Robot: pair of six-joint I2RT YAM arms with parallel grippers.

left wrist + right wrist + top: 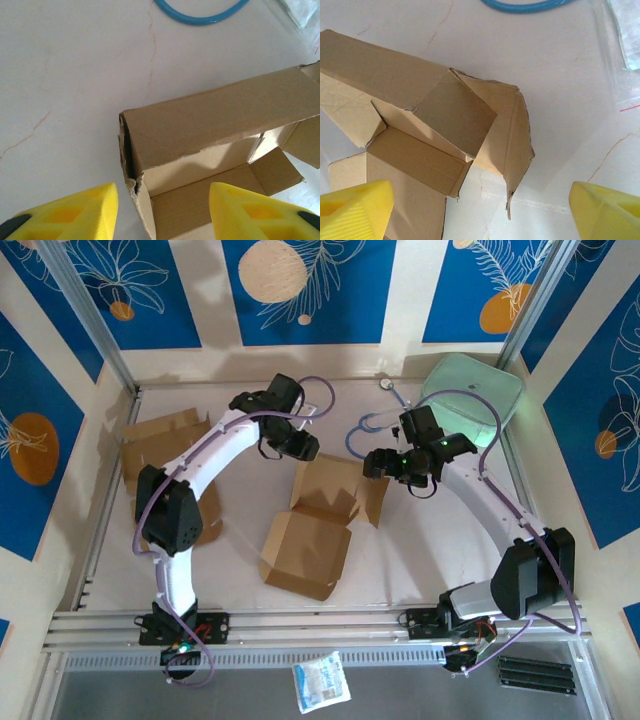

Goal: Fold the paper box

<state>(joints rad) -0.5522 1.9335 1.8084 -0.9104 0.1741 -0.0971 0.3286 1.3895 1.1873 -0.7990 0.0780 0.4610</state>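
Cardboard box [310,540], creased flaps [455,117], torn corner [131,184], white marbled tabletop [70,75]

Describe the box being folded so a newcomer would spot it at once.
Start at the white table inside the blue-patterned walls. At its centre lies a brown cardboard box, half formed with flaps standing open. Unlike the flat cardboard sheets by the left edge, it already has raised walls.

Paper box [215,125] cut off right and bottom, left wrist view. Blue tube [200,20] cropped at top. Flat cardboard [160,440] partly behind left arm [215,455].
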